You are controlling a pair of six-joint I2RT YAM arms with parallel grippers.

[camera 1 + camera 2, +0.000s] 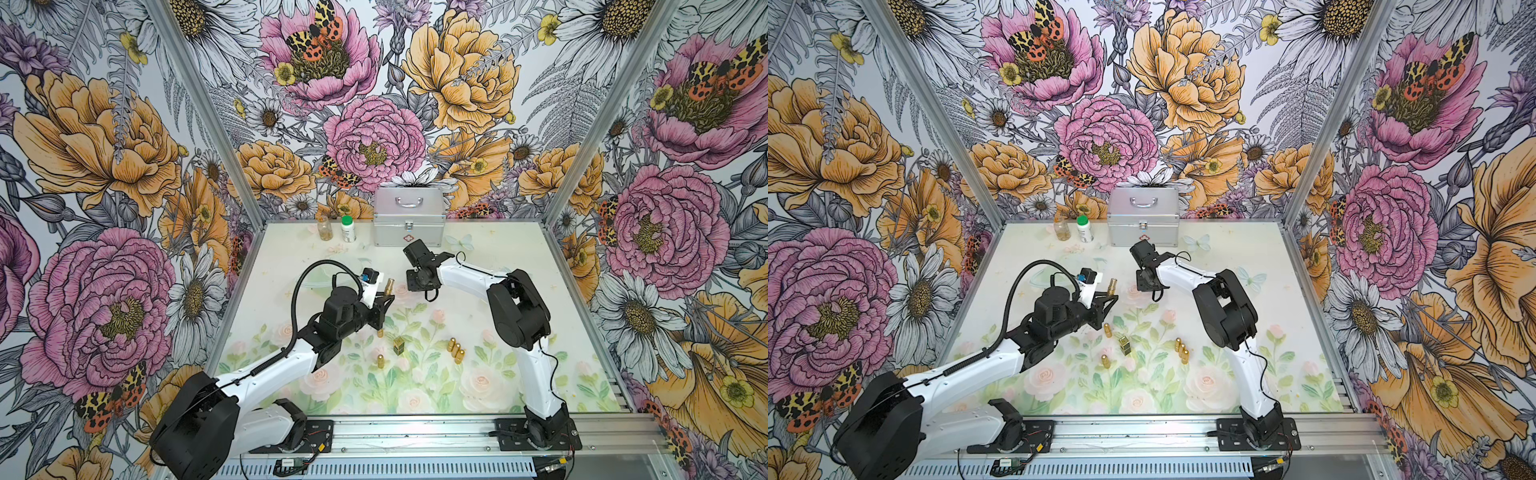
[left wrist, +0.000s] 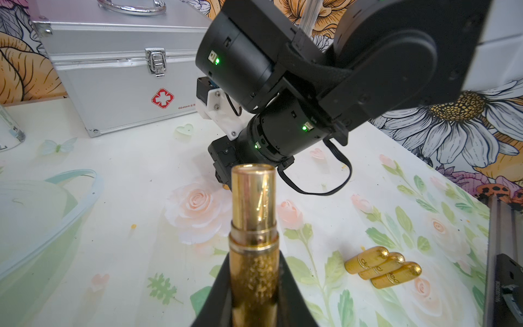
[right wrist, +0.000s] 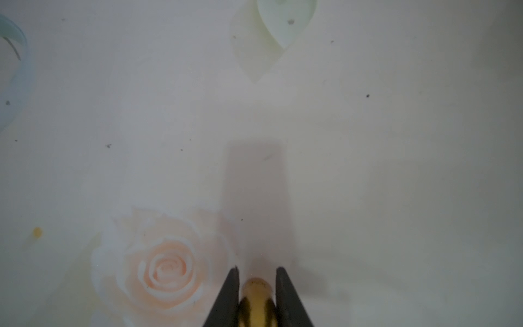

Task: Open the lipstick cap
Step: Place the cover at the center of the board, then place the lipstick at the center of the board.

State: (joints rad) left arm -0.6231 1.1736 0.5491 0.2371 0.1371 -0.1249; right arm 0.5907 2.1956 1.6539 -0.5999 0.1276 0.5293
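While the left gripper (image 1: 385, 297) is clenched on its glittered base, the one lipstick (image 1: 389, 286) in hand hangs above the middle of the table (image 1: 498, 257), uncapped. Its long axis runs roughly upright across the jaws, bare inner sleeve on top. The one cap (image 3: 256, 297) is apart from it, pinched between the fingers of the right gripper (image 3: 257, 270). Its rounded end points at the table, over a pale patch beside a printed rose; whether it touches the surface I cannot tell.

Between the two grippers lies a strip of bare table. Nearer the front lie five round gold tubes: three (image 1: 455, 350) side by side and touching, one (image 1: 380, 332) just by the left gripper, one (image 1: 380, 361) further forward. One square tube (image 1: 399, 345) stands between them. Along the back edge stand a clear bottle (image 1: 325, 228), a white bottle (image 1: 348, 227) and one silver case (image 1: 409, 226). Both side edges are well away from the lipstick, with open table beyond the right arm.
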